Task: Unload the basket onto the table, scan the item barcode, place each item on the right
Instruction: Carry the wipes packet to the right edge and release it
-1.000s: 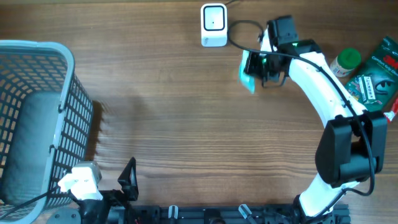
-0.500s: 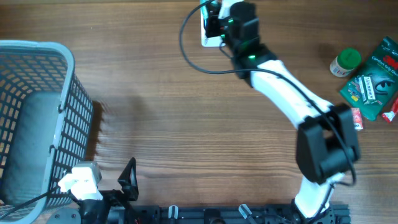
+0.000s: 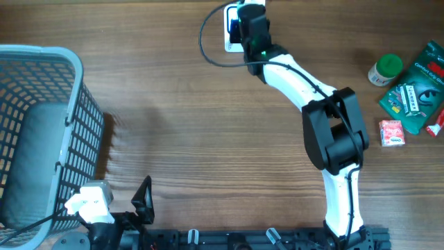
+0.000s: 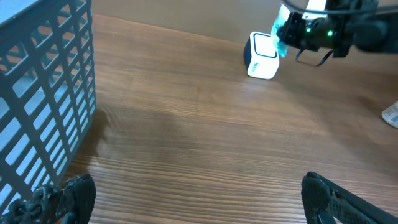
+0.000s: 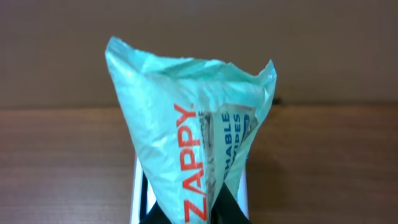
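**Item:** teal wipes packet (image 5: 189, 143), held over the white scanner (image 4: 261, 59) at the middle of the table's far edge.

**Detail:** Left: grey basket (image 3: 41, 50). The left gripper (image 4: 199, 210) is beside it near the front edge, fingers spread wide with nothing between them. Centre: the packet is crinkled pale-teal film with red "ZAPPY" lettering running lengthwise and a printed label partly creased. The right gripper (image 3: 243, 28) has its fingers drawn narrow on the packet's tapered lower end, and the rest flares out beyond the fingertips. The long axis is in line with the fingers, free end pointing away from the wrist. The scanner's white sides show just beneath. Right: green-lidded jar (image 3: 385, 69), green pack (image 3: 422, 87) and small red box (image 3: 392, 132), well apart from the scanner.
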Robot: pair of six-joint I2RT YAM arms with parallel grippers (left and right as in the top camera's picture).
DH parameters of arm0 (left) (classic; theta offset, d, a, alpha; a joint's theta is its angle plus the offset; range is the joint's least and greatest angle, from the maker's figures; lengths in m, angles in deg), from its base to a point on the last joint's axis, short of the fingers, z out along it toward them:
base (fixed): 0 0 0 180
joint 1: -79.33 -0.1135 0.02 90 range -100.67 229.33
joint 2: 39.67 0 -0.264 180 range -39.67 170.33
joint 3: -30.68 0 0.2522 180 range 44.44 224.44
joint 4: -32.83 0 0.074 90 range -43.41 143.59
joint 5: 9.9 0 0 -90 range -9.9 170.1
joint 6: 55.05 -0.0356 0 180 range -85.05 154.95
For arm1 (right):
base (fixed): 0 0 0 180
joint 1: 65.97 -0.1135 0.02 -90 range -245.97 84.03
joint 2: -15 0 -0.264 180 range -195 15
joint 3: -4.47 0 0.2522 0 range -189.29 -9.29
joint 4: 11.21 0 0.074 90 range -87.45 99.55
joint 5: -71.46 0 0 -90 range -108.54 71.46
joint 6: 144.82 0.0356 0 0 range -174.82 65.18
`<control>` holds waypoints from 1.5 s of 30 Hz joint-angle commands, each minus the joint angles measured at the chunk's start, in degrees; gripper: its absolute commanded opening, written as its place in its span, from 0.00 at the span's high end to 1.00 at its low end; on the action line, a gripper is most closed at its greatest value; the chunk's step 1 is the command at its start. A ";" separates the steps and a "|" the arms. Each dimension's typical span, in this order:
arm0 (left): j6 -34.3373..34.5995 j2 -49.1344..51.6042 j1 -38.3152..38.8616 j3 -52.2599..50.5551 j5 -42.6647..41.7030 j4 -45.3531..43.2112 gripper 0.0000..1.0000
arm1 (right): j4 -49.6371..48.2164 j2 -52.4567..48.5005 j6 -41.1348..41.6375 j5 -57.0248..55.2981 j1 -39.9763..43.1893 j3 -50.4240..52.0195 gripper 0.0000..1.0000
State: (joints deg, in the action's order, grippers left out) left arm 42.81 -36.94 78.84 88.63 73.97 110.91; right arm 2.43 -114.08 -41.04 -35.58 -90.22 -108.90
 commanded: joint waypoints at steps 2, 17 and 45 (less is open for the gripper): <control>0.31 -0.39 -0.33 -0.04 -0.90 -0.13 0.00 | 17.31 11.47 1.79 -9.01 3.52 -5.44 0.96; 0.31 -0.39 -0.33 -0.04 -0.87 -0.13 0.00 | 55.67 19.85 32.57 -5.09 47.28 16.22 0.96; 0.33 -0.39 -0.33 -0.04 -0.87 -0.13 0.00 | 57.27 72.35 9.84 40.02 31.47 19.21 0.00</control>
State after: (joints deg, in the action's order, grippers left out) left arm 42.81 -36.94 78.84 88.63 73.97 110.89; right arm 57.81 -49.49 -29.94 9.86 -55.64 -88.95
